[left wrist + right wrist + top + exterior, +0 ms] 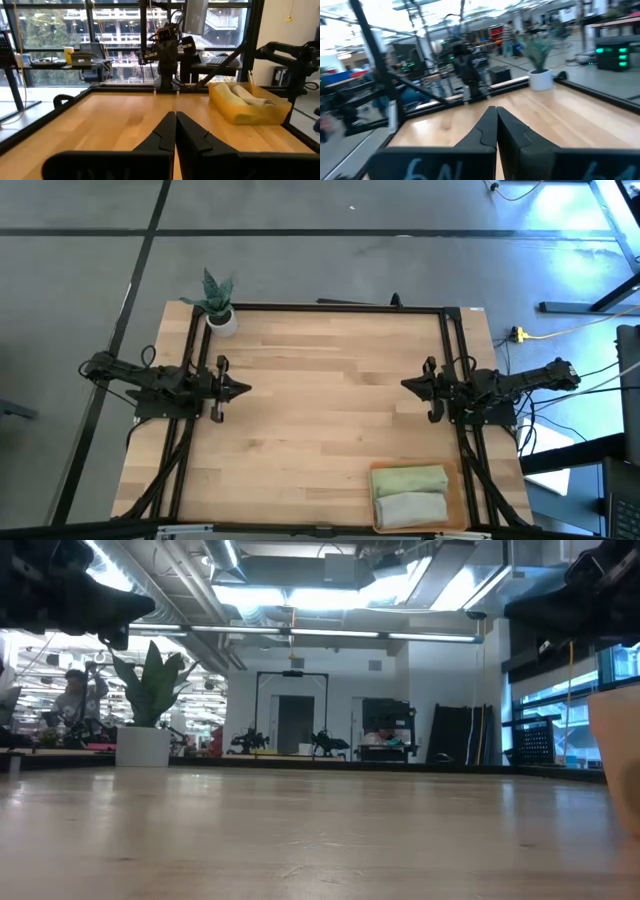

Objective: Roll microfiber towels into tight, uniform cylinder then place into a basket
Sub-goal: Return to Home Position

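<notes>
**High view.** We see both rolled towels lying side by side in the basket [459, 498] at the near right corner of the table [320, 420]. The sage-green towel [410, 479] is toward the table's middle, and the grey towel [410, 508] is just beside it, toward the near edge. The left gripper [243, 389] and right gripper [406, 384] sit at opposite sides of the table, well apart from the basket, and hold nothing. We judge the rolling and placing done, and only the arms' parking may remain.

**Low view.** The pale wood surface is bare in front. A white plant pot [142, 745] stands at the far left, and a person [75, 692] sits in the workshop beyond.

**Left wrist view.** The fingers of this gripper are pressed together, pinching nothing. The basket with its two rolls stands ahead, off to one side (the rolls look even, though we cannot judge their tightness).

**Right wrist view.** This arm's fingers likewise meet tip to tip, empty, with bare wood and the plant pot ahead.
</notes>
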Controlling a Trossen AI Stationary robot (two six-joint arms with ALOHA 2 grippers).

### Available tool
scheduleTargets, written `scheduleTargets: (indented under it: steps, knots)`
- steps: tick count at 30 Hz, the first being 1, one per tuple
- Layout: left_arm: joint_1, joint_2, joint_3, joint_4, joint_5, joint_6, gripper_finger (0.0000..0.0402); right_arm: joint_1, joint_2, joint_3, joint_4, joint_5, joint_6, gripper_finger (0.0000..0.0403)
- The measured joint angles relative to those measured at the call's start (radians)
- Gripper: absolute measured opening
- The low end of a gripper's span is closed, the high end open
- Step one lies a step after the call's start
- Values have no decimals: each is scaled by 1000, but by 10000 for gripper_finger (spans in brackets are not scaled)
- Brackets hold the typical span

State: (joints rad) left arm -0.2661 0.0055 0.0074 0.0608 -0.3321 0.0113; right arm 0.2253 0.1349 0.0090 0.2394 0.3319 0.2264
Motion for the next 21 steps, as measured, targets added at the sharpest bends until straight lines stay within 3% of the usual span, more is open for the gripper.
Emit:
scheduleTargets:
  steps: [5, 21]
  knots:
    - [0, 0, 0, -1, 0, -7, 1, 0, 0, 1, -15, 75, -32, 5]
    - [0, 0, 0, -1, 0, -1, 22, 0, 0, 1, -41, 76, -75, 18]
